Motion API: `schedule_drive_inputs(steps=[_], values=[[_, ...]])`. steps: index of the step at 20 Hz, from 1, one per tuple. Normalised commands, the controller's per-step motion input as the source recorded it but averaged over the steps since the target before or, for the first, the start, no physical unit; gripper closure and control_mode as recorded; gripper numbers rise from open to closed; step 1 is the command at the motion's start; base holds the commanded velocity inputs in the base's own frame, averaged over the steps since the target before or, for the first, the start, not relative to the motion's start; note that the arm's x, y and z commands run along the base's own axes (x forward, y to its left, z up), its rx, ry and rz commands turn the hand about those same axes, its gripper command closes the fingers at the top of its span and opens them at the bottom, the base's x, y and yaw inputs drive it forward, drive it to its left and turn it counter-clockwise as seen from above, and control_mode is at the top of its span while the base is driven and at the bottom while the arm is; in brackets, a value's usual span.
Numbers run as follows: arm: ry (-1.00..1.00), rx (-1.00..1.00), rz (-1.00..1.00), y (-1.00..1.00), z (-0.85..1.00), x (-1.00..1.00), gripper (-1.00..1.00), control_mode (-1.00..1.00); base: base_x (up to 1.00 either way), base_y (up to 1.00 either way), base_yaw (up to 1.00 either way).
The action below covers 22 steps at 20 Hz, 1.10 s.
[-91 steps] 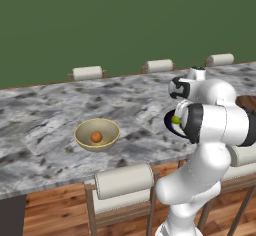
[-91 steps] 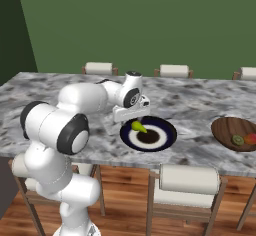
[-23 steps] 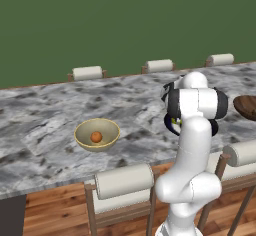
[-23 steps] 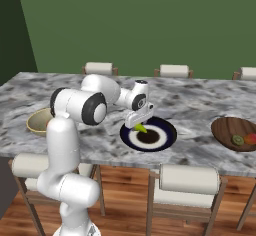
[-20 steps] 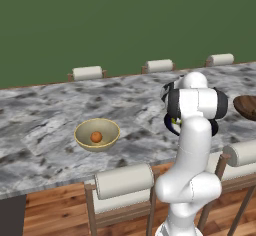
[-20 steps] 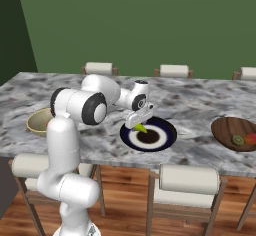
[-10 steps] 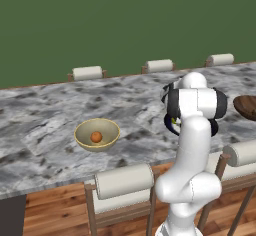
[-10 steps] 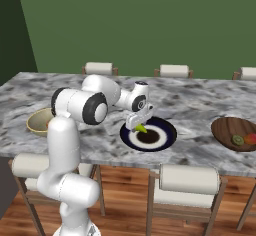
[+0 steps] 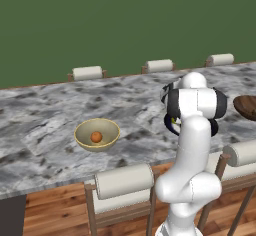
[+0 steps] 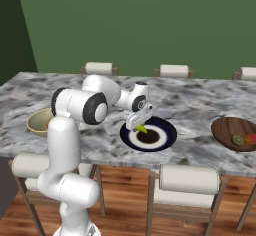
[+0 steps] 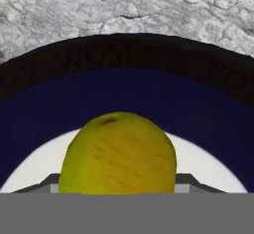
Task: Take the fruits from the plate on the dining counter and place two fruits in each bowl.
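Gripper (image 10: 139, 125): lowered over the left part of the plate (image 10: 162, 141), jaws closed around the yellow-green fruit (image 10: 142, 128), which shows between the finger tips just above the plate's surface; in the hand view the same fruit (image 11: 118, 153) sits close up, its rounded end toward the far rim, over the white inner ring and the dark navy rim of the plate (image 11: 129, 87). Whether the fruit touches the plate or hangs just clear of it cannot be told. Plate: on the near half of the dining counter (image 10: 200, 105), about midway along its length in the right base view, dark centre bare. Dark brown bowl (image 10: 234, 134): to the right of the plate, well apart from it, near the counter's near edge, holding a small olive-green fruit (image 10: 237, 140) and a reddish-orange fruit (image 10: 251, 138) side by side. Pale tan bowl (image 9: 97, 134): to the left of the arm on the counter's near half, holding one round orange fruit (image 9: 96, 137); its rim also shows behind the arm's shoulder in the right base view. Stools (image 10: 189, 179): white cylindrical backrests along the near side and along the far side of the counter. Green wall (image 9: 125, 20): behind the far stools.
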Motion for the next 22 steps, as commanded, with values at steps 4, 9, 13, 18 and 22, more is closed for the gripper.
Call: schedule_drive_inputs(steps=[4,9,13,18,22], values=[[0.0,0.0,0.0,0.01,0.07,-0.06,1.0,-1.0,0.0,0.0,0.0],[0.0,0.06,0.0,0.15,0.7,-0.25,1.0,-1.0,0.0,0.0,0.0],[0.0,0.02,0.0,0.68,0.94,-0.21,1.0,-1.0,0.0,0.0,0.0],[0.02,0.0,0.01,0.97,0.63,-0.4,1.0,-1.0,0.0,0.0,0.0],[0.03,0.0,0.02,0.98,0.44,-0.59,1.0,-1.0,0.0,0.0,0.0]])
